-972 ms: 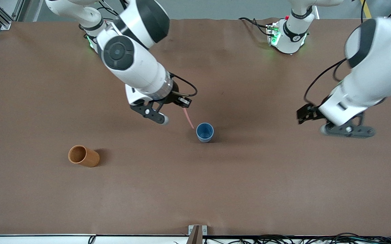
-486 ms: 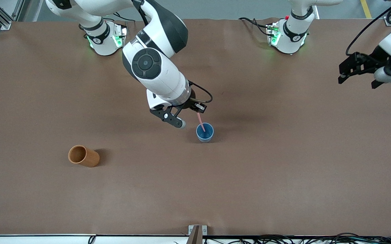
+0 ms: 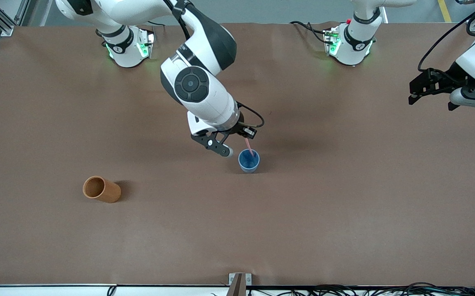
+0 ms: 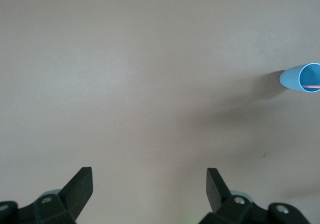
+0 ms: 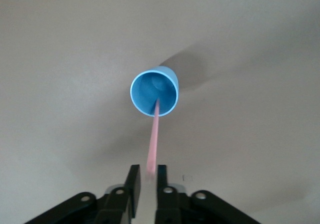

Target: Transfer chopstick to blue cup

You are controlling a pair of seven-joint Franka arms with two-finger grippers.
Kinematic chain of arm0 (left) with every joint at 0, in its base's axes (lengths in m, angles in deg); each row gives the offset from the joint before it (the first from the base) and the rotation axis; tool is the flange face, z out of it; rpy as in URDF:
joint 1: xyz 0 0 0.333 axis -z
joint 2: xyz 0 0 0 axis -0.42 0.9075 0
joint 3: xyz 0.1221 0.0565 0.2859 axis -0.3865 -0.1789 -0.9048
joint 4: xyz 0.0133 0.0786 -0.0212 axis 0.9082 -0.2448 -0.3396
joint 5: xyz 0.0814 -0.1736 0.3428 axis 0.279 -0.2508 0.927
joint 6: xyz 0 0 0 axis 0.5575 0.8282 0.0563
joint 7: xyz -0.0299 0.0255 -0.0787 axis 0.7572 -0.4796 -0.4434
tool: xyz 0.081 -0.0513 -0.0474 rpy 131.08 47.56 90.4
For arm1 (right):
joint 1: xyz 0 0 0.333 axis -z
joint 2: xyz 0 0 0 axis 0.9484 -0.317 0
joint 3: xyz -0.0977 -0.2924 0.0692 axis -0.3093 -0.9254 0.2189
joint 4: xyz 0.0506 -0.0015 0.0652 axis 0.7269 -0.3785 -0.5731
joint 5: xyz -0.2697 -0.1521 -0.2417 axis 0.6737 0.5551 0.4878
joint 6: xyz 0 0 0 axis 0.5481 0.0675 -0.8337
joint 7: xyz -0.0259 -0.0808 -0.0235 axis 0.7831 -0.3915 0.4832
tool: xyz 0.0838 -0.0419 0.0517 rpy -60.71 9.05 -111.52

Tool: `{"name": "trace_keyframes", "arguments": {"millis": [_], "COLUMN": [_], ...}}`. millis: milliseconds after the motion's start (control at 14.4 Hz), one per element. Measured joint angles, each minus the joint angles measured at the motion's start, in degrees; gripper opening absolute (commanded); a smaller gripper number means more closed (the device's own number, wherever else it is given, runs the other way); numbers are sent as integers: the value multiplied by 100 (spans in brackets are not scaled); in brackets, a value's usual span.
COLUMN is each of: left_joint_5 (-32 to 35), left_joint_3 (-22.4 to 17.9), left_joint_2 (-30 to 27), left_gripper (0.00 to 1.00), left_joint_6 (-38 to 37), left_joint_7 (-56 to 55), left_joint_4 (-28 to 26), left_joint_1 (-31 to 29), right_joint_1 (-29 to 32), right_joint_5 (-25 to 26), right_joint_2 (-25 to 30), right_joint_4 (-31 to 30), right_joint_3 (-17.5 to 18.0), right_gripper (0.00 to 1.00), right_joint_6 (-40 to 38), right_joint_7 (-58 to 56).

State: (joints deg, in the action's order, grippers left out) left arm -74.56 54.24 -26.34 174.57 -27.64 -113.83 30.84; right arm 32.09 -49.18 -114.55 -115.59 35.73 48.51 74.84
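Right gripper over blue cup, fingers slightly parted around chopstick dipping inside, left gripper wide open, waiting.

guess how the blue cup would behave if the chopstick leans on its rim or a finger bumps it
The blue cup looks small and thin-walled, so probably light and easy to shove. It stands upright and handle-free; once tipped, it would likely roll. The chopstick leans against its rim, which might tip it.
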Motion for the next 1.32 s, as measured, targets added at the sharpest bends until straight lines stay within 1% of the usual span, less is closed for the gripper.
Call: {"name": "trace_keyframes", "arguments": {"millis": [69, 208, 278, 417, 486, 625, 764, 972, 1111, 1319], "left_joint_5": [0, -56, -126, -183, -190, -190, -190, -190, -190, -190], "left_joint_3": [0, -6, -23, -70, -85, -91, -91, -92, -90, -89], "left_joint_2": [0, 0, 0, 0, 0, 0, 0, 0, 0, 0], "left_gripper": [100, 100, 100, 100, 100, 100, 100, 100, 100, 100], "left_joint_6": [1, 4, 6, 7, 7, 12, 24, 33, 35, 40], "left_joint_7": [0, 1, 1, 2, 2, 2, 2, 2, 2, 2], "left_joint_4": [1, 7, 8, 9, 10, 11, 12, 12, 12, 13], "left_joint_1": [0, -1, -2, -4, -5, -5, -4, -4, -1, -2], "right_joint_1": [23, 77, 132, 355, 537, 1041, 1671, 2418, 2873, 3587], "right_joint_5": [0, 0, 0, 1, 9, 107, 357, 1072, 1224, 1269], "right_joint_2": [1, 4, 16, 137, 278, 685, 1148, 1825, 2142, 2669], "right_joint_4": [11, 55, 93, 173, 212, 251, 171, -348, -669, -1337], "right_joint_3": [-22, -54, -71, -103, -118, -152, -170, -174, -175, -179], "right_gripper": [74, 85, 90, 96, 97, 98, 99, 100, 100, 100], "right_joint_6": [1, 4, 7, -26, -230, -918, -1379, -1457, -1455, -1440], "right_joint_7": [-2, -20, -68, -377, -654, -1414, -2192, -3083, -3734, -4810]}}
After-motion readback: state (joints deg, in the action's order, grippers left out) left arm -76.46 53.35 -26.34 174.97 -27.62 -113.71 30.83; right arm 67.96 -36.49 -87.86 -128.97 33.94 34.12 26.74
